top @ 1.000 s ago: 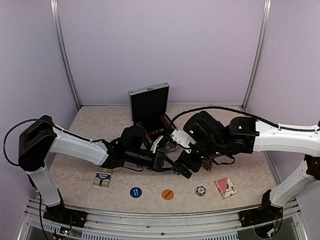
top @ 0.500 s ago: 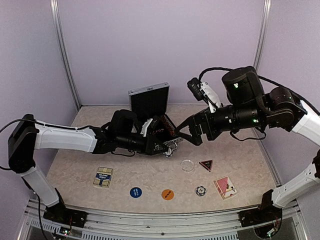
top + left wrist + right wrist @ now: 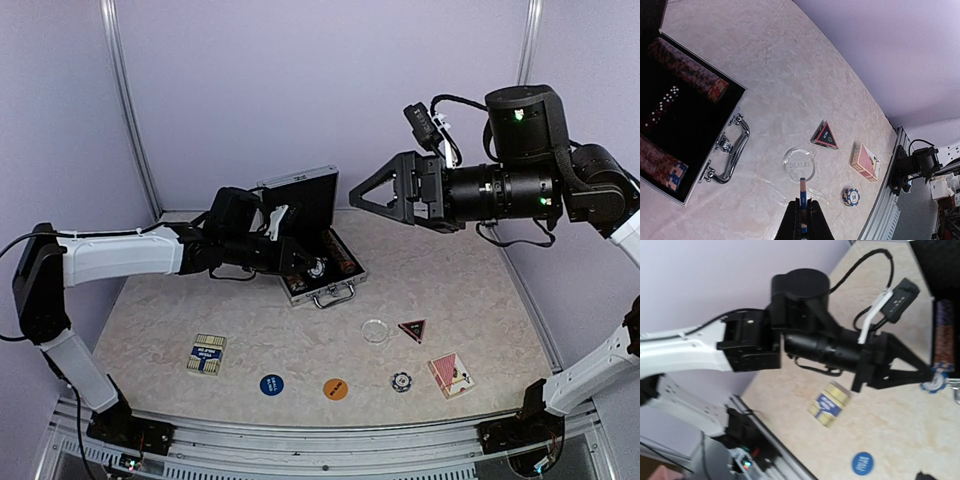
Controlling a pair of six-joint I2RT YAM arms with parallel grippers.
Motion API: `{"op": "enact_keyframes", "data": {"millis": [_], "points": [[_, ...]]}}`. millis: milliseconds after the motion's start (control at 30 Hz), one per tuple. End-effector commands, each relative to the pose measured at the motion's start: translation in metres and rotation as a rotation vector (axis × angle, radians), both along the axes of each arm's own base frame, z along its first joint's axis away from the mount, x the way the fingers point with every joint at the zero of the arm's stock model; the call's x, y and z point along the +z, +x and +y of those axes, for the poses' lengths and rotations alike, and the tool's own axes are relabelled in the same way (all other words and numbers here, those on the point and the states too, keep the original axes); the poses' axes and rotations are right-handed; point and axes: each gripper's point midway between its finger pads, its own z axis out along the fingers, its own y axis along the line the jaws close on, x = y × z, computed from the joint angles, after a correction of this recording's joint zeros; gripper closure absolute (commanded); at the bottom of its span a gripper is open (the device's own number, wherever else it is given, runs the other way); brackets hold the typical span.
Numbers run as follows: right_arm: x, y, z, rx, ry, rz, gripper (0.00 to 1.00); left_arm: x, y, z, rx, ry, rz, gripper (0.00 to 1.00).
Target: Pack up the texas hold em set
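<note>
The silver case (image 3: 300, 203) stands open at the back of the table, lid up, with rows of striped chips (image 3: 688, 68) in its black lining. My left gripper (image 3: 316, 268) hangs over the case's open half, shut on a blue and pink poker chip (image 3: 802, 189) held edge-on. My right gripper (image 3: 362, 195) is open and empty, raised high to the right of the lid. On the table lie a clear dealer disc (image 3: 799, 163), a dark triangle (image 3: 825, 136), a red card deck (image 3: 865, 161) and a loose chip (image 3: 851, 196).
A gold and blue card deck (image 3: 207, 353), a blue disc (image 3: 271, 384) and an orange disc (image 3: 336, 388) lie along the front of the table. The case's metal handle (image 3: 730, 150) sticks out toward the front. Purple walls enclose the table.
My right arm has risen from the table's middle to high on the right. My left gripper has drawn back from the middle to over the case, still holding the chip.
</note>
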Motion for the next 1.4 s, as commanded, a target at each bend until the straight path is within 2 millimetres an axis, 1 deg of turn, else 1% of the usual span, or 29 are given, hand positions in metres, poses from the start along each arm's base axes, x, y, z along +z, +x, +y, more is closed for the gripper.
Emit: {"op": "enact_keyframes", "data": {"millis": [0, 100, 167, 233, 300, 367, 433, 467, 533, 667, 733, 833, 867, 933, 967, 1033, 1100, 1233, 1300, 1367], "points": [[0.019, -0.004, 0.008, 0.017, 0.1, 0.04, 0.0, 0.011, 0.01, 0.009, 0.014, 0.033, -0.048, 1.0], [0.032, -0.008, 0.008, 0.041, 0.144, 0.008, 0.0, 0.012, 0.013, 0.012, 0.023, 0.044, -0.046, 1.0], [0.03, -0.007, 0.005, 0.03, 0.146, -0.002, 0.0, 0.012, 0.014, 0.014, 0.03, 0.05, -0.054, 1.0], [0.032, -0.009, 0.002, 0.037, 0.167, -0.013, 0.0, 0.013, 0.016, 0.016, 0.04, 0.049, -0.062, 1.0], [0.037, -0.008, -0.007, 0.014, 0.201, -0.028, 0.0, 0.017, 0.019, 0.016, 0.045, 0.041, -0.073, 1.0], [0.043, -0.009, -0.02, -0.01, 0.224, -0.053, 0.0, 0.023, 0.023, 0.016, 0.054, 0.036, -0.091, 1.0], [0.044, -0.007, -0.037, -0.038, 0.21, -0.081, 0.0, 0.029, 0.03, 0.018, 0.067, 0.041, -0.112, 1.0], [0.041, -0.007, -0.044, -0.053, 0.199, -0.098, 0.0, 0.031, 0.034, 0.018, 0.069, 0.049, -0.128, 1.0], [0.025, -0.007, -0.056, -0.068, 0.179, -0.14, 0.0, 0.036, 0.044, 0.02, 0.083, 0.08, -0.168, 1.0], [-0.008, -0.013, -0.065, -0.033, 0.133, -0.225, 0.0, 0.035, 0.062, 0.025, 0.094, 0.156, -0.233, 1.0], [-0.031, -0.008, -0.067, -0.045, 0.068, -0.237, 0.0, 0.027, 0.067, 0.024, 0.076, 0.193, -0.264, 1.0], [-0.076, 0.0, -0.063, -0.058, -0.071, -0.216, 0.0, 0.014, 0.073, 0.026, 0.063, 0.252, -0.285, 1.0], [-0.09, 0.002, -0.06, -0.051, -0.112, -0.209, 0.0, 0.004, 0.075, 0.027, 0.055, 0.284, -0.279, 1.0], [-0.114, 0.006, -0.058, -0.06, -0.178, -0.194, 0.0, -0.008, 0.08, 0.027, 0.04, 0.336, -0.284, 1.0], [-0.122, 0.007, -0.056, -0.058, -0.195, -0.189, 0.0, -0.018, 0.083, 0.028, 0.034, 0.37, -0.281, 1.0], [-0.136, 0.007, -0.051, -0.035, -0.211, -0.182, 0.0, -0.033, 0.087, 0.031, 0.021, 0.426, -0.295, 1.0], [-0.145, 0.005, -0.045, -0.011, -0.212, -0.175, 0.0, -0.046, 0.089, 0.035, 0.004, 0.475, -0.309, 1.0], [-0.166, 0.008, -0.04, -0.003, -0.237, -0.16, 0.0, -0.063, 0.092, 0.035, -0.039, 0.531, -0.333, 1.0], [-0.176, 0.01, -0.039, -0.009, -0.255, -0.146, 0.0, -0.067, 0.091, 0.035, -0.06, 0.545, -0.34, 1.0], [-0.182, 0.012, -0.037, -0.009, -0.266, -0.135, 0.0, -0.074, 0.09, 0.035, -0.078, 0.562, -0.335, 1.0]]}}
